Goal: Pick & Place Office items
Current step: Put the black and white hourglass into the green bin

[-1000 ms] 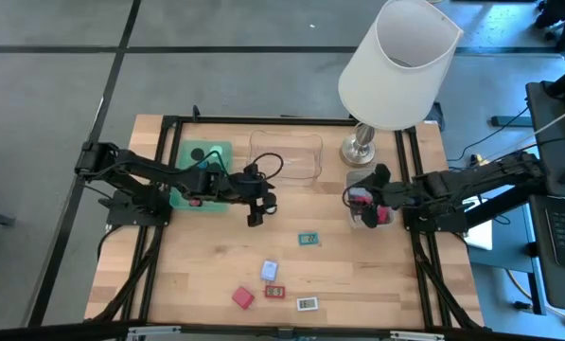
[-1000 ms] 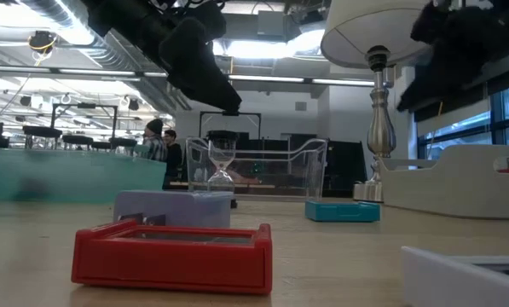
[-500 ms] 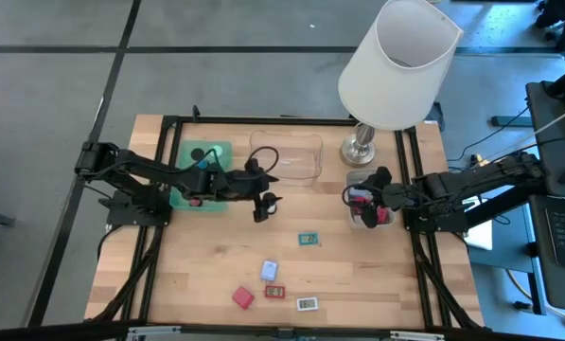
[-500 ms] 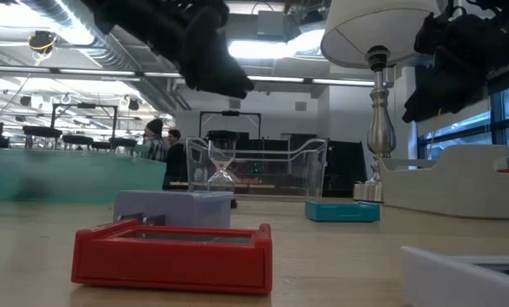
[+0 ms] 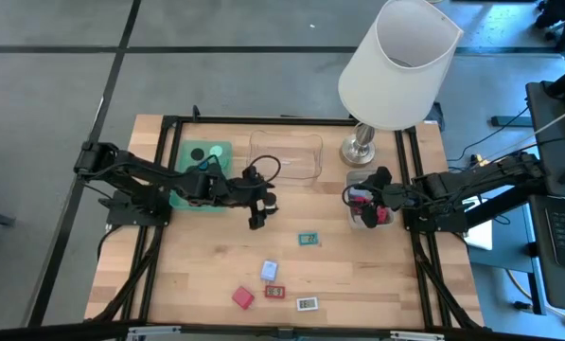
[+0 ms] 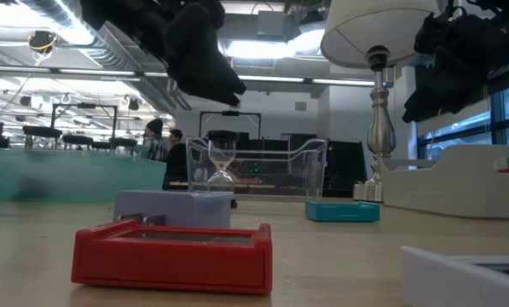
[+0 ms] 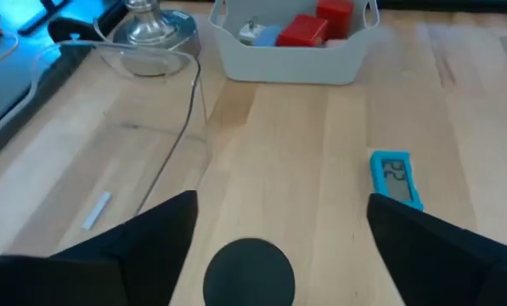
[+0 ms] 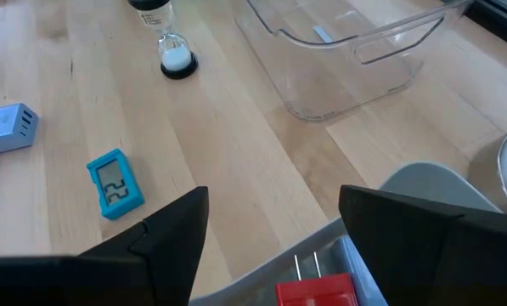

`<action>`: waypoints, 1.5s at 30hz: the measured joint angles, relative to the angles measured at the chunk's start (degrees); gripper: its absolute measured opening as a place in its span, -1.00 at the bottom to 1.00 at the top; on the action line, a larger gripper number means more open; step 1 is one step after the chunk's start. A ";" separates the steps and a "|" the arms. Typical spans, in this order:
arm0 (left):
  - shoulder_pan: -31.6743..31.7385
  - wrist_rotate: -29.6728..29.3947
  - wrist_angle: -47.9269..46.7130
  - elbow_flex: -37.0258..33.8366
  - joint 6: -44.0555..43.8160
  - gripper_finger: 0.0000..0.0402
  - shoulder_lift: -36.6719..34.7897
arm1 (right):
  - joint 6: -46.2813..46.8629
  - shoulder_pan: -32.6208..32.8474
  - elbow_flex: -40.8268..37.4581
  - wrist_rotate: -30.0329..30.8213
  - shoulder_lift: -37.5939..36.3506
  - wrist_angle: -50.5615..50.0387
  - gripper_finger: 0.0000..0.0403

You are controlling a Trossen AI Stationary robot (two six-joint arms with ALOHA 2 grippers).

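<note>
The left gripper [image 5: 255,222] hung wide open and empty right over the small black-capped glass hourglass [image 8: 170,38] just beside the clear plastic tray [image 5: 286,156]; looked light, tippy and fragile, so I'd pinch the caps.

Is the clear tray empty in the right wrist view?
Yes. The clear tray shows bare wood through its floor, and the hourglass stands outside it on the table.
</note>
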 joint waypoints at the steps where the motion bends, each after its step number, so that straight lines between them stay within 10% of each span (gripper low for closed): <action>1: -0.09 -0.16 -0.51 0.00 -0.03 0.74 0.00 | 0.00 0.00 0.00 0.01 0.01 0.00 0.33; 31: 4.90 3.07 -4.70 -0.02 -9.61 0.95 7.61 | -0.02 0.00 -0.01 0.01 0.03 0.31 0.33; 45: 4.88 4.45 -5.74 -0.02 -12.04 0.47 7.61 | -0.03 0.00 -0.01 0.01 0.03 0.37 0.33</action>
